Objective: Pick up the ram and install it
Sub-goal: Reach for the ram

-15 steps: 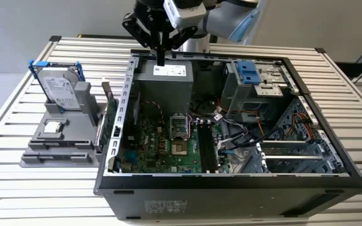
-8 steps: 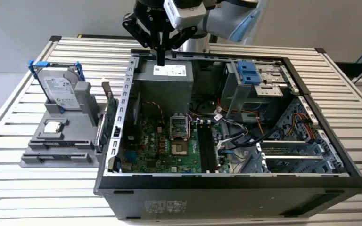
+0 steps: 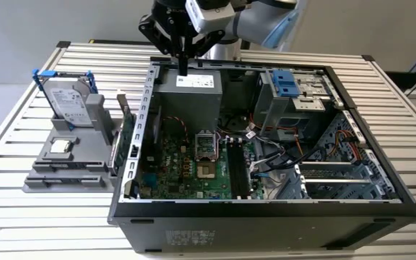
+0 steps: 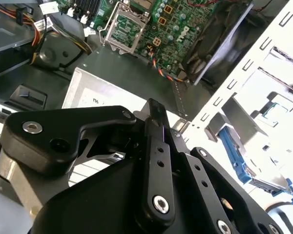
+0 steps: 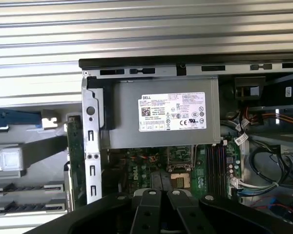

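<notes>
Exterior view: the black hand (image 3: 182, 67) hangs clenched and empty over the grey metal power supply box (image 3: 190, 100) inside the open black computer case (image 3: 266, 208). The ram (image 3: 125, 146), a long thin stick of dark circuit board, stands on edge at the front of the grey plastic holder (image 3: 67, 179). Likely light, stiff, fragile: pinch its flat faces near mid-length, avoiding the contacts.

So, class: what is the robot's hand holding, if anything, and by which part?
Nothing: the hand hangs bare above the case, and the ram stands outside it.
</notes>
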Action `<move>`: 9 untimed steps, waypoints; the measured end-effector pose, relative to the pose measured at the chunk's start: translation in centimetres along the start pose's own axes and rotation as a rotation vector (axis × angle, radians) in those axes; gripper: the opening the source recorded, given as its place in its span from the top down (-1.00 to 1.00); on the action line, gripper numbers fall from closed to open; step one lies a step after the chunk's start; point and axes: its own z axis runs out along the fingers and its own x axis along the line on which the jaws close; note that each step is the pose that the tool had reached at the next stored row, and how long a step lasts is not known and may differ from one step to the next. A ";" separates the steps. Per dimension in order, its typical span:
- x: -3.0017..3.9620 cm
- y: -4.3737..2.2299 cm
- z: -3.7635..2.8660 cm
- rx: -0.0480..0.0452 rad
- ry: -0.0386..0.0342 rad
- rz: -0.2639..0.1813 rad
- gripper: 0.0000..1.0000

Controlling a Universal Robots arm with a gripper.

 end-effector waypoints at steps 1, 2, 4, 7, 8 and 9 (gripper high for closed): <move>0.13 -0.01 0.00 0.0000 0.0000 0.000 1.00; 0.25 -0.02 0.00 -0.0001 0.0001 0.000 1.00; 0.55 -0.04 0.00 -0.0001 0.0001 -0.002 1.00; 0.95 -0.07 -0.01 -0.0002 0.0003 -0.007 1.00; 1.07 -0.08 -0.01 -0.0002 0.0005 -0.008 1.00; 1.21 -0.09 -0.01 -0.0002 0.0005 -0.010 1.00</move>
